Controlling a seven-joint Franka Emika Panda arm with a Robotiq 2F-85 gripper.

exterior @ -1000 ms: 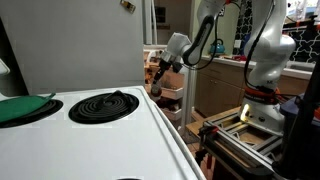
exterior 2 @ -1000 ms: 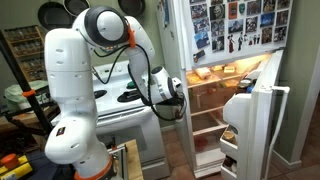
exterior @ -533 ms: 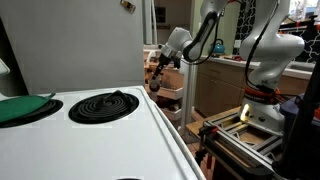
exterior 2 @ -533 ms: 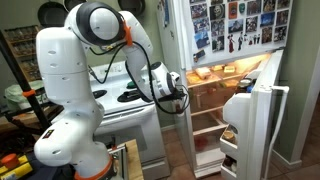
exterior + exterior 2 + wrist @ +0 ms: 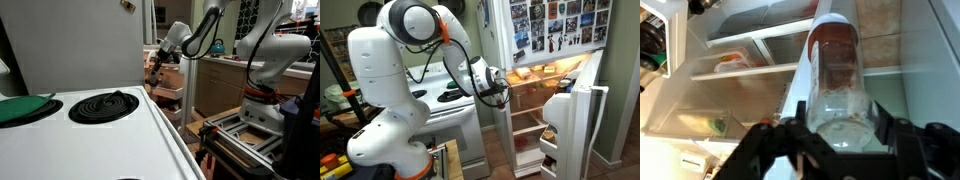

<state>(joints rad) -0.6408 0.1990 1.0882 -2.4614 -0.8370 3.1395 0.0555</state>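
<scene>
In an exterior view the gripper (image 5: 154,78) hangs just past the fridge's (image 5: 80,45) grey side wall, beyond the stove (image 5: 100,105). It has something dark between its fingers, too small to make out. In an exterior view the gripper (image 5: 501,86) sits at the mouth of the open fridge (image 5: 535,100), level with the upper shelves, its load partly showing. In the wrist view the fingers (image 5: 790,135) pinch a bottle (image 5: 837,75) of reddish stuff near its base, and the bottle's long axis runs straight away from the claw, white cap (image 5: 835,20) pointing down toward the floor.
</scene>
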